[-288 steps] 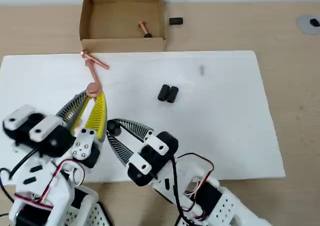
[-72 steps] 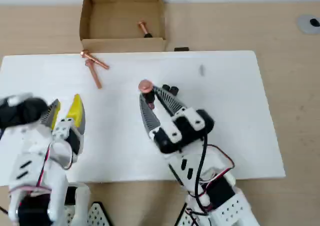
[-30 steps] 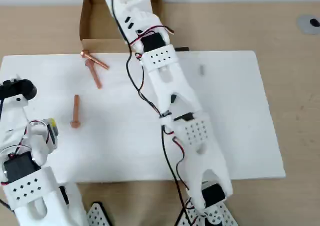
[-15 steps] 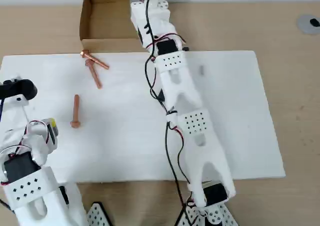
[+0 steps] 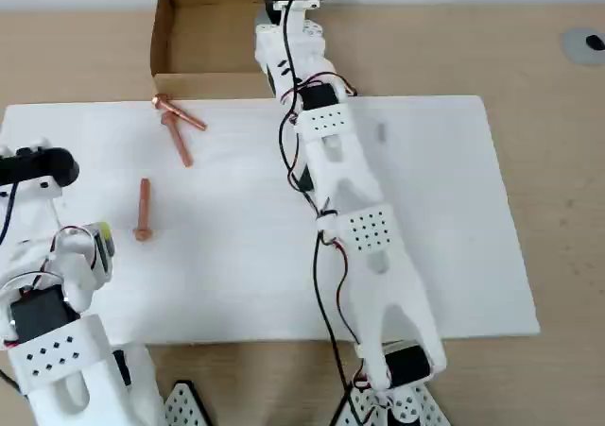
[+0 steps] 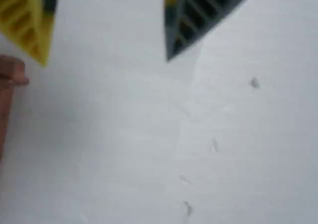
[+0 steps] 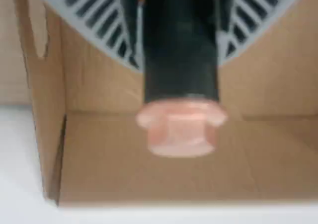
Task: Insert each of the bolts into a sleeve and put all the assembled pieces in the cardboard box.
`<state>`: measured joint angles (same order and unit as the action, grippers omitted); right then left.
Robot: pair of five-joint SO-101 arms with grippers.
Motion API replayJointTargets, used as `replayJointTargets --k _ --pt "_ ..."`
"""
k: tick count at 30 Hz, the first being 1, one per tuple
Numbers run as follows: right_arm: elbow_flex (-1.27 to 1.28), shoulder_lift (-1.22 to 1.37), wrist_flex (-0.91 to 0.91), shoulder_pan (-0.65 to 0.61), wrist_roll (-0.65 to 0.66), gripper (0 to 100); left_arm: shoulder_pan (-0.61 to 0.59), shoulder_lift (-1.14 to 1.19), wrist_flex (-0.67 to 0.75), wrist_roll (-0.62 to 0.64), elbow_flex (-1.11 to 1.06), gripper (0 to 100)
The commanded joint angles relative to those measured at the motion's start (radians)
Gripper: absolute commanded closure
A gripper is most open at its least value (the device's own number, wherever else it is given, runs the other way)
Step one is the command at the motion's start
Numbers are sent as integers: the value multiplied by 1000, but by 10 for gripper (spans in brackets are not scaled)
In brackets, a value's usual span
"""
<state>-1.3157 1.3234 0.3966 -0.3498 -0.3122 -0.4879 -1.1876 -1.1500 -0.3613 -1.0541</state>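
You had the black sleeve (image 7: 180, 60), with a copper bolt (image 7: 181, 129) pushed through it, hanging over the inside of the cardboard box (image 7: 47, 134); your right gripper (image 7: 180, 55) was clamped on it from both sides. Your left gripper (image 6: 105, 59) stood wide apart and empty above the white sheet (image 6: 223, 149), just beside a loose bolt (image 6: 6, 100). Two more bolts (image 5: 176, 124) lay near the box.

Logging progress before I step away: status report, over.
Right tool shut on sleeved bolt, over cardboard box. Left tool open over mat, beside a loose bolt. No obstruction seen.
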Motion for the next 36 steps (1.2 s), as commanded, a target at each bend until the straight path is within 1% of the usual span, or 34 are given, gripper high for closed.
replayJointTargets --k 1,3,5,8,10,14,17,21,24,27,31,34,36 --pt "-79 -30 34 22 -11 807 38 -4 17 -5 6 832" --pt "-81 -30 57 21 -11 773 43 -4 17 -3 5 832" --pt "-81 -30 71 21 -11 763 43 -4 18 8 5 831" --pt "-81 -31 74 22 -6 761 43 -4 18 72 5 831" --pt "-82 -31 74 19 20 762 44 -4 21 115 6 830" --pt "-96 -33 95 19 29 762 44 5 117 227 8 829" --pt "-176 -44 215 22 29 762 75 7 176 292 14 829" --pt "-352 -58 505 59 26 762 170 42 227 379 6 828" --pt "-351 -108 667 96 26 762 187 176 305 443 17 828" --pt "-351 -202 815 128 26 762 190 386 382 482 91 828" --pt "-352 -272 977 162 26 762 192 691 404 559 334 833" --pt "-352 -308 1073 193 28 762 193 895 400 683 535 833" --pt "-352 -318 1117 211 28 762 218 1003 399 755 638 833"
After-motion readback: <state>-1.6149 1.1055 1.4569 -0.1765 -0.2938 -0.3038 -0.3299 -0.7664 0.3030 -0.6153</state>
